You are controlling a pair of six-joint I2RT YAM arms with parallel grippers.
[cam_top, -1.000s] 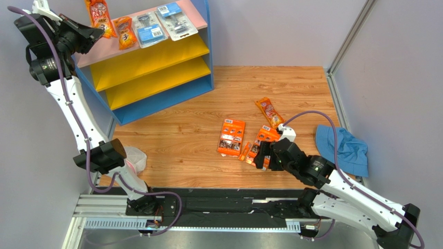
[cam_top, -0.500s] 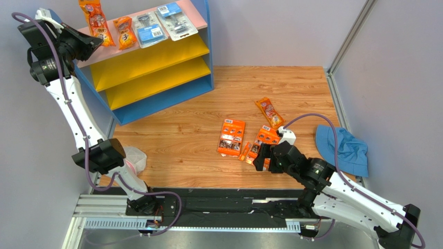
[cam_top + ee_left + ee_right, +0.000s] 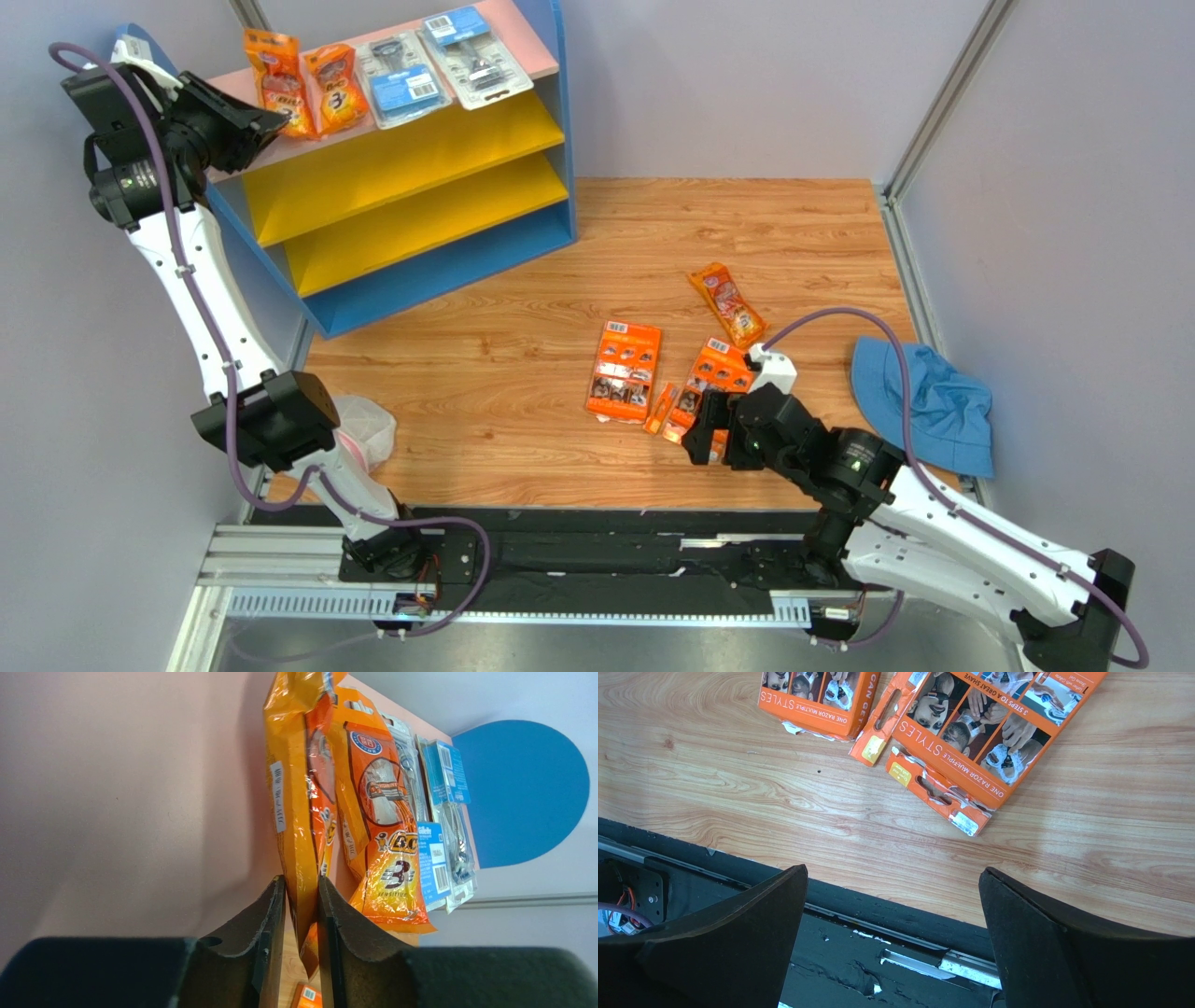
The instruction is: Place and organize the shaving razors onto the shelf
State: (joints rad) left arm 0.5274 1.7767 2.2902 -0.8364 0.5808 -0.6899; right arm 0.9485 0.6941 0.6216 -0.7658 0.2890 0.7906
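Observation:
My left gripper (image 3: 247,121) is opening to let go of a small orange razor bag (image 3: 271,79) at the left end of the shelf's pink top board (image 3: 337,133). In the left wrist view the bag (image 3: 295,812) stands on edge between my fingers (image 3: 300,896), beside another orange bag (image 3: 389,854). Two blister packs (image 3: 403,80) (image 3: 477,49) lie further right on the board. My right gripper (image 3: 713,423) is open and empty above the floor's near edge (image 3: 892,873). Two orange cards (image 3: 626,370) (image 3: 990,735) and an orange bag (image 3: 727,304) lie on the floor.
The shelf (image 3: 449,266) stands at the back left; its two yellow boards (image 3: 421,147) hold nothing. A blue cloth (image 3: 929,399) lies at the right by the wall. A whitish bag (image 3: 365,427) lies by the left arm. The black base rail (image 3: 892,945) runs under my right gripper.
My left gripper has brought the orange bag down and right onto the pink top board next to the other bag. My right gripper has drawn back slightly toward the near edge, still open.

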